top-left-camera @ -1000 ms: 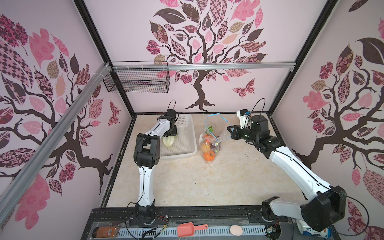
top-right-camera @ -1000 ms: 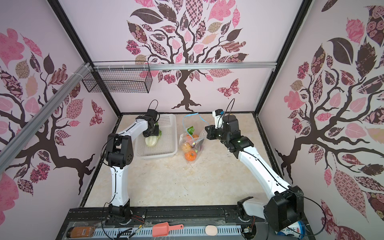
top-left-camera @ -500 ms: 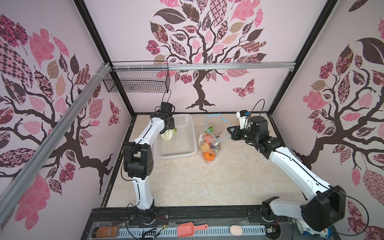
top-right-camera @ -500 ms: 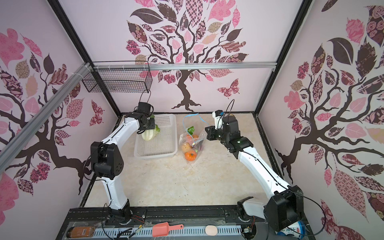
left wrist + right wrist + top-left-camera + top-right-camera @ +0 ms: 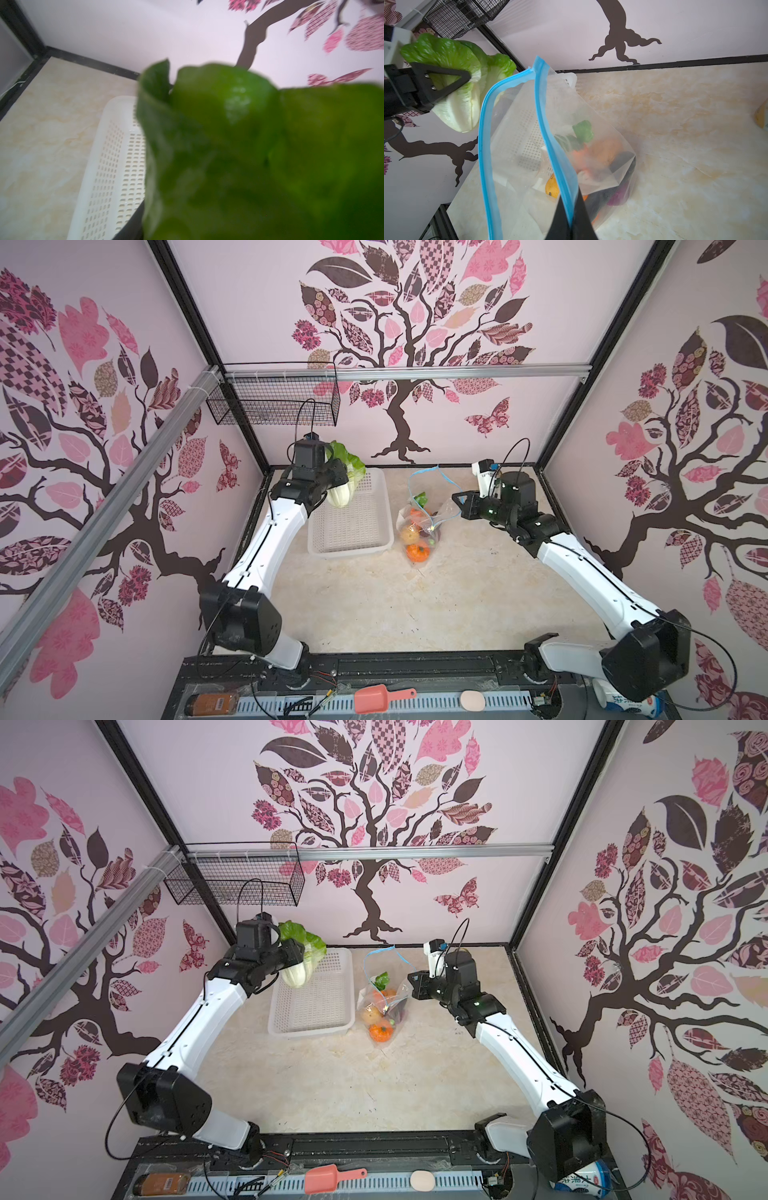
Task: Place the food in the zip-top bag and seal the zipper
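I'm seeing marbled tabletop [image 5: 374, 605], tree-papered walls [image 5: 415, 323], zip-top bag [image 5: 591, 128] holding pumpkin [image 5: 417, 552], perhaps eggplant [image 5: 623, 160], right gripper [image 5: 570, 207] pinching zipper [image 5: 548, 124], left gripper [image 5: 338, 479] clamping cabbage [image 5: 347, 493].

Both top views overlook the whole table [image 5: 374, 614]; close wrist views share the basket [image 5: 108, 166].

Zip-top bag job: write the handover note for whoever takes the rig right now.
Left gripper: shut on the napa cabbage, held in the air over the far end of the white basket.
Right gripper: shut on the zipper, holding the mouth of the zip-top bag open and raised.
Done: pumpkin, carrot and other vegetables sit in the bag, which rests on the table.
Left: carry the cabbage into the bag, then seal the zipper.
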### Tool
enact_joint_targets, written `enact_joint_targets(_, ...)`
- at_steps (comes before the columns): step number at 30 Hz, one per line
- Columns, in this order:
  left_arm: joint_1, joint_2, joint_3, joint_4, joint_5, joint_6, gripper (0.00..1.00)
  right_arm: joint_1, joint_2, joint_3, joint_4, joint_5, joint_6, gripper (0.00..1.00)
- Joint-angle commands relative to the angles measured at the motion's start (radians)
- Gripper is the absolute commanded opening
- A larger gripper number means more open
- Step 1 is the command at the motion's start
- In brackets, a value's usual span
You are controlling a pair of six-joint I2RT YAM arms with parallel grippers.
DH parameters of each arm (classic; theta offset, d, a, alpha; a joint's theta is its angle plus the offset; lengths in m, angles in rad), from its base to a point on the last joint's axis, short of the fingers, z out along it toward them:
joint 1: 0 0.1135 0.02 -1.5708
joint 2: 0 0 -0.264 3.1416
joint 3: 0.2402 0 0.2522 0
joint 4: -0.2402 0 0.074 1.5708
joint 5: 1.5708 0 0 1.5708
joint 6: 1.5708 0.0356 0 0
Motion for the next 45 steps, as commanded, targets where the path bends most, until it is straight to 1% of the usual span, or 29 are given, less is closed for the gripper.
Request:
enact_joint_targets(1, -0.057, -0.092, -0.069, 0.262, 0.034, -0.059, 0.49, -0.005, 0.053, 0.030, 0.050, -0.039, 0.053, 0.00)
enact_joint_targets(3, -0.107, -0.122, -0.087, 0.335, 0.010, -0.047, 0.49, -0.005, 0.078, 0.045, 0.058, -0.056, 0.069, 0.00)
enact_joint_targets(5, -0.138, -0.141, -0.110, 0.412, 0.013, -0.053, 0.49, -0.005, 0.093, 0.052, 0.070, -0.079, 0.082, 0.00)
enact_joint_targets(10, -0.178, -0.171, -0.188, 0.634, 0.063, -0.129, 0.48, -0.005, 0.106, 0.049, 0.091, -0.101, 0.108, 0.00)
enact_joint_targets(13, -0.201, -0.176, -0.259, 0.839, 0.108, -0.178, 0.47, -0.005, 0.103, 0.039, 0.110, -0.115, 0.121, 0.00)
enact_joint_targets(15, -0.245, -0.171, -0.304, 0.954, 0.104, -0.152, 0.47, -0.005, 0.096, 0.029, 0.123, -0.129, 0.133, 0.00)
enact_joint_targets(18, -0.322, -0.150, -0.350, 1.089, 0.097, -0.078, 0.48, -0.004, 0.083, 0.025, 0.134, -0.141, 0.155, 0.00)
enact_joint_targets(21, -0.399, -0.123, -0.365, 1.156, 0.091, 0.020, 0.48, -0.005, 0.071, 0.029, 0.124, -0.145, 0.175, 0.00)
enact_joint_targets(25, -0.481, -0.082, -0.377, 1.209, 0.062, 0.119, 0.48, -0.005, 0.049, 0.027, 0.117, -0.125, 0.180, 0.00)
enact_joint_targets(30, -0.559, -0.012, -0.404, 1.285, -0.050, 0.252, 0.47, -0.005, 0.038, 0.028, 0.111, -0.123, 0.183, 0.00)
enact_joint_targets(32, -0.571, 0.019, -0.420, 1.332, -0.091, 0.272, 0.47, -0.005, 0.031, 0.024, 0.111, -0.124, 0.186, 0.00)
enact_joint_targets(36, -0.572, 0.082, -0.450, 1.419, -0.166, 0.266, 0.46, -0.005, 0.013, 0.022, 0.107, -0.117, 0.193, 0.00)
enact_joint_targets(41, -0.573, 0.135, -0.480, 1.491, -0.215, 0.279, 0.46, -0.005, 0.000, 0.029, 0.099, -0.111, 0.194, 0.00)
enact_joint_targets(45, -0.573, 0.162, -0.495, 1.515, -0.250, 0.297, 0.46, -0.005, -0.003, 0.037, 0.088, -0.105, 0.193, 0.00)
